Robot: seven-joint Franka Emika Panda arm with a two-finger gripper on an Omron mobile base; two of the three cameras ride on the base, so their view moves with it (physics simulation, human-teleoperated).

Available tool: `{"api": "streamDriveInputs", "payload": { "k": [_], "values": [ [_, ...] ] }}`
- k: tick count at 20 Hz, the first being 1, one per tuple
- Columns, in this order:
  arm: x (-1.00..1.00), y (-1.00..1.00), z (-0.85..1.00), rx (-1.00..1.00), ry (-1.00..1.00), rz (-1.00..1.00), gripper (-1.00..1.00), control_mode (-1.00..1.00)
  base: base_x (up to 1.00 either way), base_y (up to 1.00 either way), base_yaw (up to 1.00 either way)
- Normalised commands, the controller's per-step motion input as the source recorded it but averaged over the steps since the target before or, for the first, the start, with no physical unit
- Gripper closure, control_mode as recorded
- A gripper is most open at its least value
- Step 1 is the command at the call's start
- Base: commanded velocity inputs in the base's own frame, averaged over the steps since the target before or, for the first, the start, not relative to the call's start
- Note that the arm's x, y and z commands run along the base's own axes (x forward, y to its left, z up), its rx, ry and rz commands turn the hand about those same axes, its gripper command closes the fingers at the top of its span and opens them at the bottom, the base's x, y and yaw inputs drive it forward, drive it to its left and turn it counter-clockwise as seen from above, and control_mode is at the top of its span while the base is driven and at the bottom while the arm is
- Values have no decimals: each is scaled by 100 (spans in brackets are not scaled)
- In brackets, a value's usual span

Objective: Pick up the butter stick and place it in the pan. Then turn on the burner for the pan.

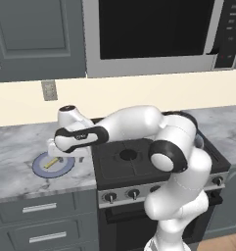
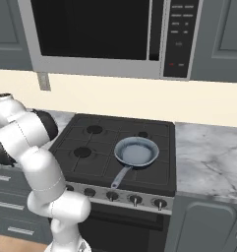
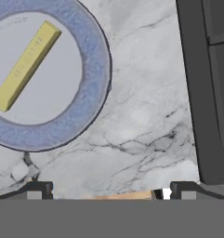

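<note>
The hand (image 3: 108,189) hangs open and empty above the marble bench (image 3: 141,130), between the plate (image 3: 95,69) and the stove's left edge. The butter stick (image 3: 26,66) lies diagonally on the plate; the reach step is in hand, so the next move likely calls for centring over the stick, then descending. The pan (image 2: 136,151) waits on the stove's front right burner.

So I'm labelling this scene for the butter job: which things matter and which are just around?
Part of the job:
butter stick
pan
stove knobs
open gripper

Just around:
blue-rimmed plate under the butter
microwave
wall outlet
</note>
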Motion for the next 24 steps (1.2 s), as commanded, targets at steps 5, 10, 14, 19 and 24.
{"api": "streamDriveInputs", "payload": {
  "k": [5,10,14,19,24],
  "values": [
    [18,24,0,0,-11,-1,-100,-100,0,0,0],
    [16,19,-4,0,-9,0,-100,-100,0,0,0],
    [21,10,-14,0,-2,0,-100,-100,0,0,0],
    [23,0,-15,0,0,0,-100,-100,0,0,0],
    [18,4,-2,0,0,0,-100,-100,0,0,0]
  ]
}}
